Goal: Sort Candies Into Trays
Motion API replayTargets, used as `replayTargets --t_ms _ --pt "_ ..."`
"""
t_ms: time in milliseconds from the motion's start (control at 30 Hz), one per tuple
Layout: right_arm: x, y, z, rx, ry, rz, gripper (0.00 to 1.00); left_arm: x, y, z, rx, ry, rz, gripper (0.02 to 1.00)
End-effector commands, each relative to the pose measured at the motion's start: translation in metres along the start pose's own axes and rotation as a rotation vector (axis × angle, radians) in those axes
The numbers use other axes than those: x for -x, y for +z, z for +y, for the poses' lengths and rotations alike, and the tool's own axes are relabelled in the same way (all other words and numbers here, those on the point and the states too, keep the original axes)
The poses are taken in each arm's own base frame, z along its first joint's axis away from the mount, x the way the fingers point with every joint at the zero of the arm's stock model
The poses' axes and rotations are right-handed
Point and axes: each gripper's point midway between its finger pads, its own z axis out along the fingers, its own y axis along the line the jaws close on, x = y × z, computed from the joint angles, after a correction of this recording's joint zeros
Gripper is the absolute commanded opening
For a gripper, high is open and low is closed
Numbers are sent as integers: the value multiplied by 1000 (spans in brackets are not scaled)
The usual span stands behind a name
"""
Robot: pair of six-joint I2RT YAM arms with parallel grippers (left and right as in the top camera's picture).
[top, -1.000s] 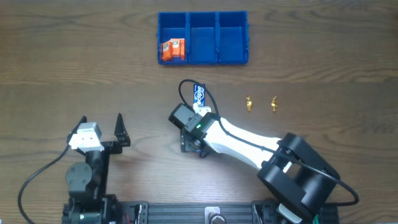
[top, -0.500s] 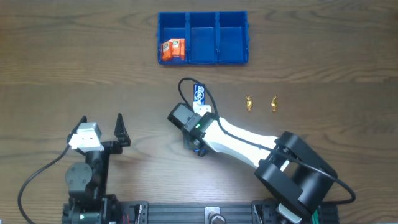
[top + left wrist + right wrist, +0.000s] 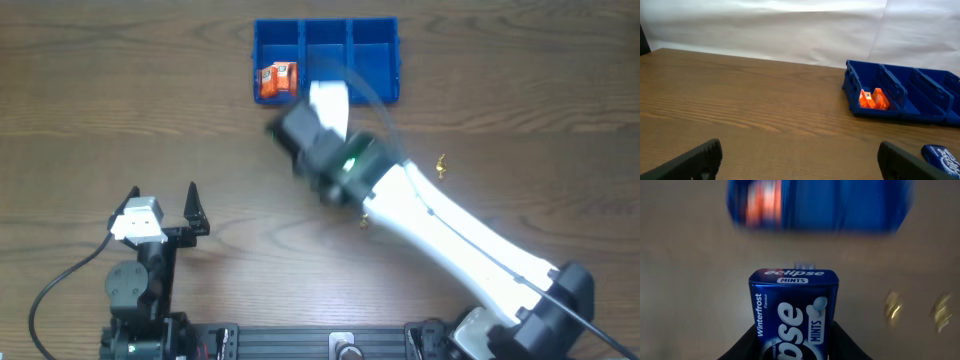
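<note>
My right gripper [image 3: 792, 342] is shut on a blue mint tin [image 3: 793, 311], held upright and lifted off the table. In the top view the right arm [image 3: 400, 195] stretches up to the near edge of the blue three-compartment tray [image 3: 375, 60]. Orange candies [image 3: 277, 80] lie in the tray's left compartment. Three gold-wrapped candies [image 3: 893, 309] lie on the wood beside the tin; two gold candies show past the arm. My left gripper [image 3: 163, 192] stands open and holds nothing at the lower left, far from the tray [image 3: 900, 90].
The wooden table [image 3: 120, 90] is bare to the left of the tray and around the left arm. The tray's middle and right compartments [image 3: 935, 92] look empty. A white backdrop [image 3: 790, 25] stands behind the table's far edge.
The right arm has swung up the table with the mint tin, from the middle to the tray's near edge, and now covers one gold candy. The left arm has kept still.
</note>
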Motion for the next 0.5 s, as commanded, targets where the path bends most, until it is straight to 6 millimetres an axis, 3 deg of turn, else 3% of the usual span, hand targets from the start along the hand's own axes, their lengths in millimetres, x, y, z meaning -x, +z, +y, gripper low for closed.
replayTargets --t_ms 33,133,233,367,433,500 --pt "92 12 -28 -130 -88 -140 169 -16 1 0 -4 13 51 998" --pt "130 44 -35 -166 -110 -157 161 -16 1 0 -4 13 51 996" --pt "144 91 -34 -109 -90 -131 161 -16 1 0 -4 13 51 998" --pt "140 146 -30 -32 -63 -90 161 -16 1 0 -4 13 51 998" --pt "129 176 -30 -2 -56 -46 161 -16 1 0 -4 13 51 998" --pt "121 192 -30 4 -56 -22 161 -16 1 0 -4 13 51 998"
